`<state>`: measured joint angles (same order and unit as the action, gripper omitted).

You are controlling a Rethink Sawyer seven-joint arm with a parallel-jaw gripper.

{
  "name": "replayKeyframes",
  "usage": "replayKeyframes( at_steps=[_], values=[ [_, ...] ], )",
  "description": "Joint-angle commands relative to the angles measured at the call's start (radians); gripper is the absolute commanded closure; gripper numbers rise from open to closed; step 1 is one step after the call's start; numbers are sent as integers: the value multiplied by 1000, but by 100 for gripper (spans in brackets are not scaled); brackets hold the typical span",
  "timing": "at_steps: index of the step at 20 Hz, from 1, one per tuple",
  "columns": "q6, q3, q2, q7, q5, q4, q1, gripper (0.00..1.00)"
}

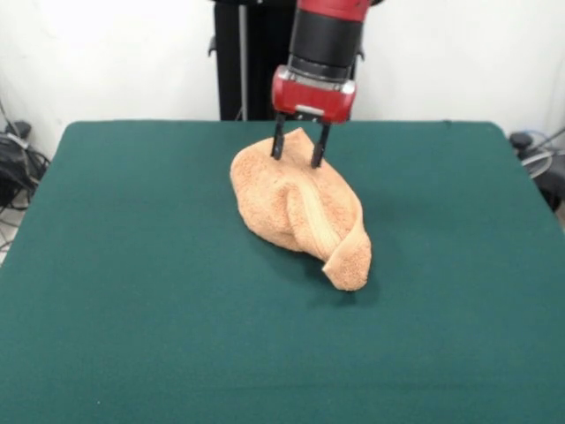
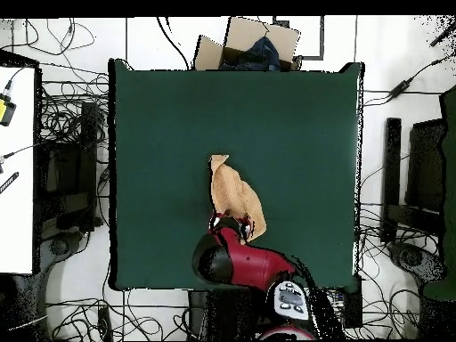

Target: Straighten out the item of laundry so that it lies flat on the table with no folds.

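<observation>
The peach-orange towel [image 1: 296, 208] is in the air, crumpled and folded over itself, above the middle of the dark green table [image 1: 132, 283], with a rolled flap hanging toward the near right. My gripper [image 1: 298, 146] stands at the towel's far edge. Its two black fingers [image 1: 278, 141] are spread apart and straddle a raised peak of cloth. In the overhead view the towel [image 2: 233, 189] is a narrow, elongated bundle above the table [image 2: 160, 125], and the gripper [image 2: 230, 223] covers its lower end under the red arm.
The robot's black pedestal [image 1: 243, 62] stands behind the table's far edge. In the overhead view an open cardboard box [image 2: 254, 44] sits beyond the table's top edge, cables lie around the table, and a white surface [image 2: 16, 169] is at the left.
</observation>
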<state>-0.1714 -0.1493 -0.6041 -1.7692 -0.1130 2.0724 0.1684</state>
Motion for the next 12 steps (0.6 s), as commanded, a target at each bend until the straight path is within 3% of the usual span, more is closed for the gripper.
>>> replayKeyframes(
  at_steps=[1,12],
  values=[
    [-115,77,171,-149,-52,-94,85,0],
    [-202,132,274,-149,-111,-150,160,0]
  ],
)
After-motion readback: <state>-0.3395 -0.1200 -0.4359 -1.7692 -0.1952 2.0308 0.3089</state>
